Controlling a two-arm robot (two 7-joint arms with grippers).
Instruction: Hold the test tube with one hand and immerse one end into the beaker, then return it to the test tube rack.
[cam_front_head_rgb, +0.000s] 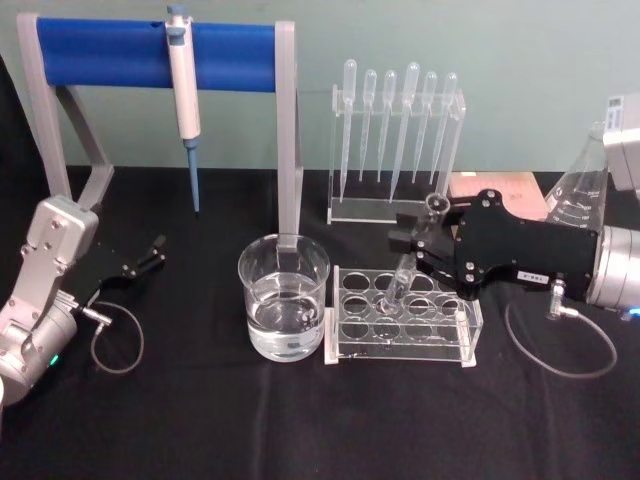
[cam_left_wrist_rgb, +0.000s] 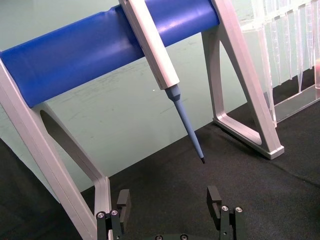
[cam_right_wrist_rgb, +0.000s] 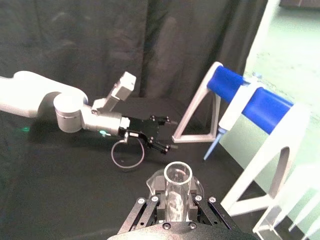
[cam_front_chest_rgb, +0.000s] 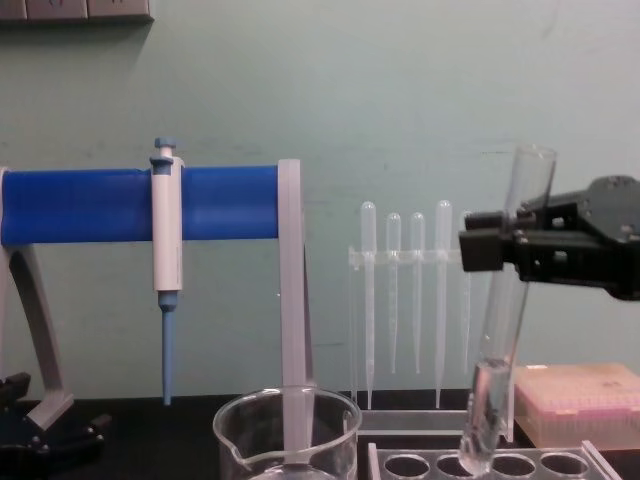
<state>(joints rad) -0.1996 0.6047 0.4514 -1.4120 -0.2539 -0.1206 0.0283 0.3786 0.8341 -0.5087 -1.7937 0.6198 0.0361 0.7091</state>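
With the right gripper (cam_front_head_rgb: 418, 243) clenched on the tilted test tube (cam_front_chest_rgb: 503, 330) just above the rack (cam_front_head_rgb: 400, 318), and the left gripper (cam_left_wrist_rgb: 170, 205) parked released, sideways travel toward the beaker (cam_front_head_rgb: 283, 297) risks striking a rim.

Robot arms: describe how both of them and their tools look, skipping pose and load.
The right tool is a black, angular two-fingered body with a small white label, on a silver cylindrical wrist with a blue light and a looping grey cable. The left tool is black too, on a silver-white jointed arm with a green light and a similar cable loop.
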